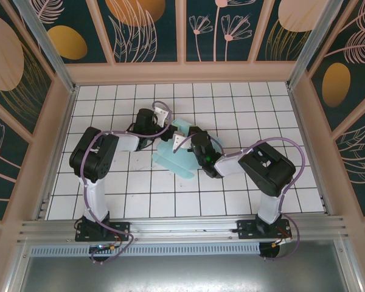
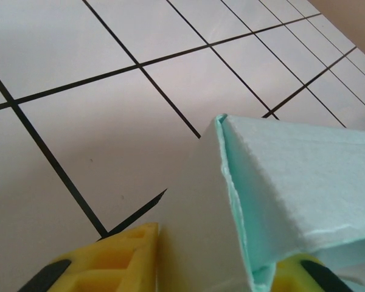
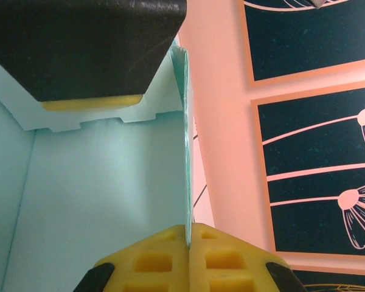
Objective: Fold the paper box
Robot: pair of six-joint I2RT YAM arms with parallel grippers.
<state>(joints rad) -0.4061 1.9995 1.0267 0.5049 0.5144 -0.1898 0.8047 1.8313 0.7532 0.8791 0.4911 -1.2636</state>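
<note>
one tiled surface [image 1: 231, 97] carries the paper box [image 1: 170, 159] at mid-frame, half raised. left gripper [image 2: 216, 271] clamps its folded wall; right gripper [image 3: 187, 236] is pinched tight on a thin upright panel. advice: press squarely along the crease, without tearing.

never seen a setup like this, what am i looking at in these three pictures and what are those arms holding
Two robot arms stand bolted at the near edge of a white tiled table. One picture looks down from above; the others come from cameras on each wrist, so the yellow pads are the arms' own. Between the arms lies a pale teal paper box, partly folded. The left gripper has a folded corner between its pads; the right gripper pinches a thin wall.
</note>
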